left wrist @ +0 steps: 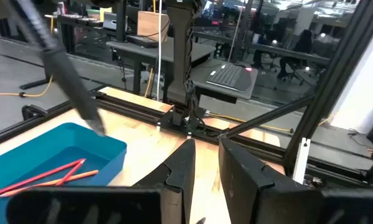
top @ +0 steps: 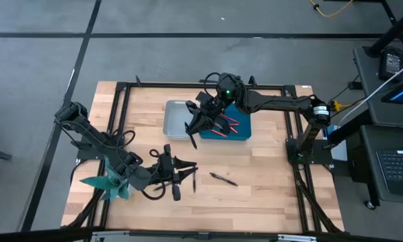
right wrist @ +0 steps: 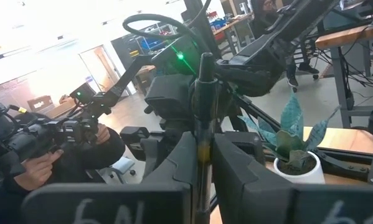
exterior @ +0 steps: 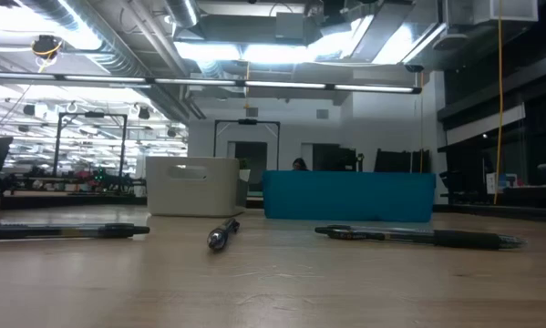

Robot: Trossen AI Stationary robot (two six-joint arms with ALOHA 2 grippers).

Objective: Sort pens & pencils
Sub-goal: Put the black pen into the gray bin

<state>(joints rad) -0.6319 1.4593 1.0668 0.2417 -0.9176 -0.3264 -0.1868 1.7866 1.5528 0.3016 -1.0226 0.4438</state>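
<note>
My right end effector (top: 196, 126) hangs mid-frame between the grey bin (top: 175, 119) and the blue tray (top: 236, 125), gripping a dark pen (top: 192, 136) — my left end effector (top: 186, 172) sits lower, near another pen (top: 223, 178) on the tabletop (top: 268, 181).

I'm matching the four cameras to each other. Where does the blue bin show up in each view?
High view: blue bin right of centre, beside the grey bin, partly under the right arm.
Low view: blue bin at centre, behind the pens.
Left wrist view: bottom left, with red pencils inside.
Right wrist view: not in it.
Shared landmark: the grey bin, which the low view shows left of the blue one.
</note>
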